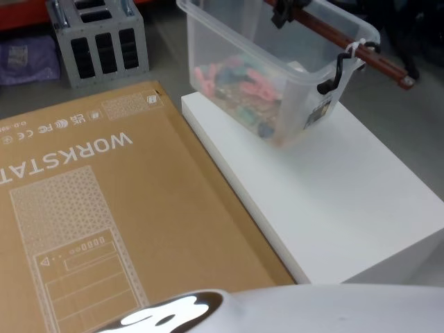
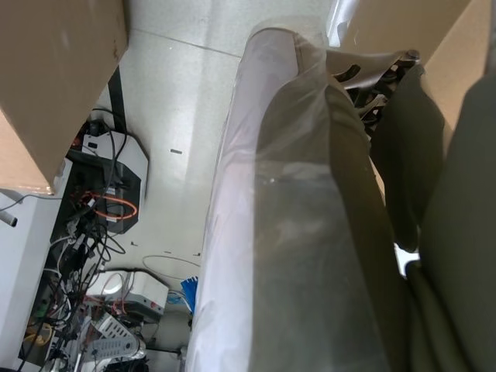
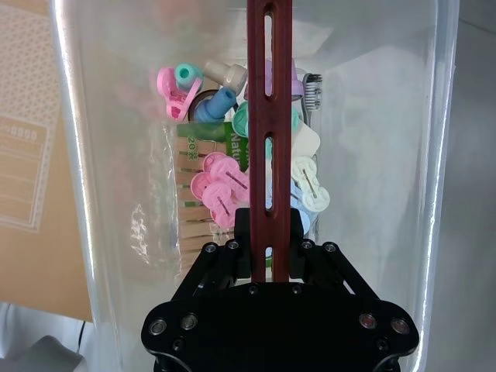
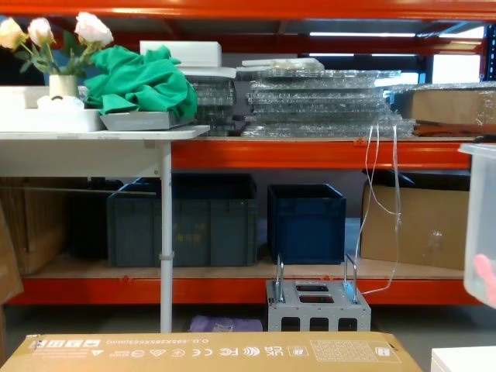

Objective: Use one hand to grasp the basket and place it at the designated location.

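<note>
Head view: the basket point(image 1: 277, 76) sits in the upper right of the frame, tilted, over the far end of a white table point(image 1: 347, 201). Whether its base touches the table cannot be told. Its reddish-brown handle point(image 1: 361, 54) runs across the rim toward the right edge of the frame, tied to a white loop. At the top edge, the right claw point(image 1: 286, 12) meets the handle.

Right wrist view: the right claw point(image 3: 270, 256), lower centre of the frame, is clamped on the slotted handle point(image 3: 270, 116), one finger on each side of the bar. Below the handle, inside the basket point(image 3: 93, 194), lie pink, blue and white clips point(image 3: 221, 190).

Chest view: a corner of the basket point(image 4: 480, 225) enters at the right edge, with a pink item showing through the wall.

A brown cardboard box point(image 1: 104, 222) fills the left of the head view, just beside the table.

Left wrist view: plastic-wrapped parts of the robot and floor clutter; the left claw's state cannot be told.

Step in hand, as judged: transport, with the basket carried by its handle. The designated location is not marked in any view. The next move calls for a level, slow lowering so the hanging basket does not swing or tip, then parting the fingers only once the base rests flat.
</note>
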You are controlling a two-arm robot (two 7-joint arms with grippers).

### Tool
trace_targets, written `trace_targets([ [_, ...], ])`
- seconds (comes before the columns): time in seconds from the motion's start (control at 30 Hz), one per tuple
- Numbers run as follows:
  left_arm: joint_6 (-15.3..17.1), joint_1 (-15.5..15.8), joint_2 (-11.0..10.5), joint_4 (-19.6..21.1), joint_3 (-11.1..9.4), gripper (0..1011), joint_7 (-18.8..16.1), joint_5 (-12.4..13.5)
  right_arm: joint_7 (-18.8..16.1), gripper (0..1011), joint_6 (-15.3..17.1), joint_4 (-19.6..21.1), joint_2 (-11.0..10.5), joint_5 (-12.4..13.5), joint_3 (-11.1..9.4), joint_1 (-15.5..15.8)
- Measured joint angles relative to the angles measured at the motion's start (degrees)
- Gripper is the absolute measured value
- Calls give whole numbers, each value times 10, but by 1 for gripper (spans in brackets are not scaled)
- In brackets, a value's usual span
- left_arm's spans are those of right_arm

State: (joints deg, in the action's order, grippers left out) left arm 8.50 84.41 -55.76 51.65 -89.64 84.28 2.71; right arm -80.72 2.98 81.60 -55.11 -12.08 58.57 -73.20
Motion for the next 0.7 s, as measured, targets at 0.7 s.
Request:
trace_targets([
  [0.7, 0, 0, 0, 0, 0, 0, 0, 0, -11, 234, 59, -93, 24, -52, 0, 6],
])
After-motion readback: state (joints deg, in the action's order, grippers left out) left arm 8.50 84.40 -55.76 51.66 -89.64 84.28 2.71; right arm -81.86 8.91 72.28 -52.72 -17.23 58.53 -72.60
